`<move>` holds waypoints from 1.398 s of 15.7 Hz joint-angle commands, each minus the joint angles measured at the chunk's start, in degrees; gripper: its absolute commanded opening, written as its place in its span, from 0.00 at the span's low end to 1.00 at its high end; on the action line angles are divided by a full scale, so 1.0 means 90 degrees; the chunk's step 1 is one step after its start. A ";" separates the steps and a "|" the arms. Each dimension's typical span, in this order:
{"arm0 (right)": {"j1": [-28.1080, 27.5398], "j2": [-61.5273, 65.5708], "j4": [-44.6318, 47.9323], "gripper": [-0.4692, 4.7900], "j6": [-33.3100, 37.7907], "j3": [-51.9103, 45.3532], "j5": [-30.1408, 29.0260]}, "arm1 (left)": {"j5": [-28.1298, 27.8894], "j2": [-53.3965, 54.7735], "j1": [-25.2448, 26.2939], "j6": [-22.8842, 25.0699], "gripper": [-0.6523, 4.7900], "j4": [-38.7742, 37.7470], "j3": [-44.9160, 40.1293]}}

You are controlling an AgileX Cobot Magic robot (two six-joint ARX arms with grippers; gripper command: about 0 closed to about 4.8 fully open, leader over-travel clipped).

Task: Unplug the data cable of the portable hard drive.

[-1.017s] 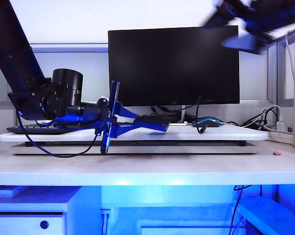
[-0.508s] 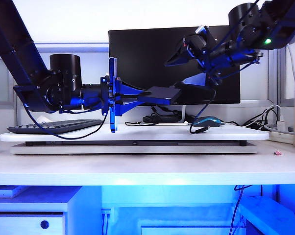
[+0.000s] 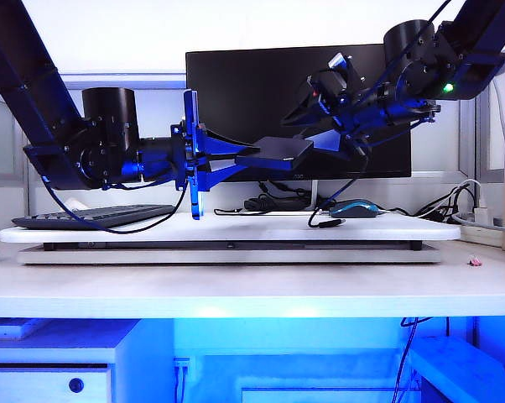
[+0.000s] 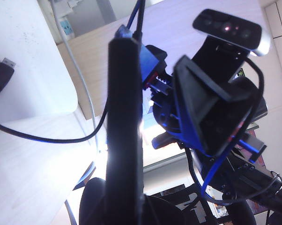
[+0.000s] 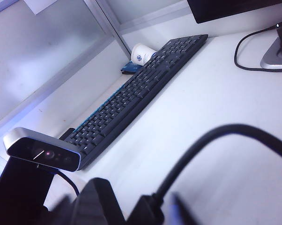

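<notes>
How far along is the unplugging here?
Done: the left hand has the drive gripped and lifted off the desk. In hand: the right hand is at the drive's cable end. Left: the cable still looks plugged in and needs pulling out.

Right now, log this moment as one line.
left gripper: shut on portable hard drive, lifted | right gripper: at drive's cable end | data cable: hanging, still plugged
</notes>
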 commanded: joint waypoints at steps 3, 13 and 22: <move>0.0097 0.0236 0.0121 0.36 0.0143 0.0238 -0.0051 | 0.0073 -0.0058 0.0000 0.0005 0.11 0.0163 0.0051; 0.0170 0.0236 0.0260 0.08 0.0194 0.0236 0.0617 | 0.0262 -0.0058 0.0000 0.0002 0.11 0.0153 0.0046; -0.0469 0.0884 -0.0464 0.08 0.0282 0.1107 0.1263 | -0.2023 -0.0029 0.0291 0.0571 0.11 -0.1999 0.0294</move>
